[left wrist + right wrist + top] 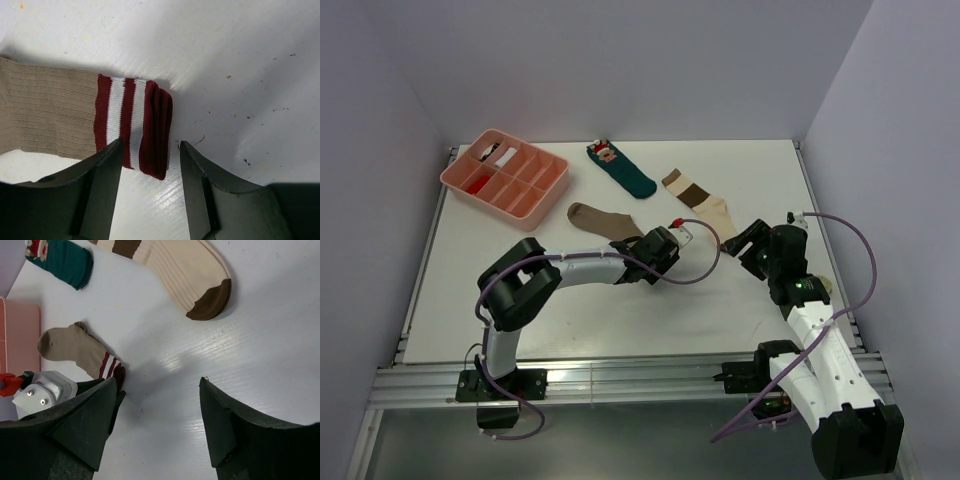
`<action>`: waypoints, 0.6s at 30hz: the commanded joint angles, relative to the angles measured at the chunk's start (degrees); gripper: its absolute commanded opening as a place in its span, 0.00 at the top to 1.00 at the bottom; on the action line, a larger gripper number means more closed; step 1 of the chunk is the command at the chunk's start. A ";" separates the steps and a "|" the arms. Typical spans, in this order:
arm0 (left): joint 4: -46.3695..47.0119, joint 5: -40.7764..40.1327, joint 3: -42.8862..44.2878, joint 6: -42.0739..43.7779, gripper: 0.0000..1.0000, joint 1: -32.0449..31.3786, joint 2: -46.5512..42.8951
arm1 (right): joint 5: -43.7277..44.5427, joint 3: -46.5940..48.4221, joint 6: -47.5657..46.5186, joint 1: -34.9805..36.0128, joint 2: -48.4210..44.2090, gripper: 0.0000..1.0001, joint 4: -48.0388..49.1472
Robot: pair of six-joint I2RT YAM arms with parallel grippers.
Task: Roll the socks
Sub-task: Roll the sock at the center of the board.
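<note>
Mid-table, flat: the tan sock (pixel 595 218), toe to the left, red-and-white cuff (pixel 142 125) to the right and already turned over on itself once, a first fold of the roll. Low over that fold: the left gripper (pixel 151 149), jaws partly spread and straddling the cuff's near edge, one finger above the stripes, the other over bare table (pixel 570 310) just right of the fold; not pinching, as far as can be seen. Probably so placed to grip the fold and turn it leftward along the leg. Farther and to the right, flat and unrolled: the cream banded sock (pixel 698 200). Near its toe, above the table: the right gripper (pixel 157 385), jaws wide apart, nothing between, likely parked clear yet within reach. Beyond, the teal sock (pixel 625 170), also to be rolled.
</note>
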 commanded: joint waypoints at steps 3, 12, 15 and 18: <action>-4.76 0.66 -1.68 0.66 0.41 0.02 0.44 | 0.12 -0.79 0.39 -0.61 -1.10 0.26 2.71; -8.01 3.04 -1.15 3.12 0.46 0.02 0.78 | -0.32 -1.58 0.48 -0.78 -1.36 0.26 3.07; -8.37 4.17 -1.77 3.04 0.48 0.72 0.78 | -0.40 -2.02 0.39 -0.87 -1.71 0.26 2.89; -9.07 5.23 -2.03 2.69 0.48 2.04 0.69 | -0.49 -2.20 0.30 -0.96 -2.06 0.26 2.63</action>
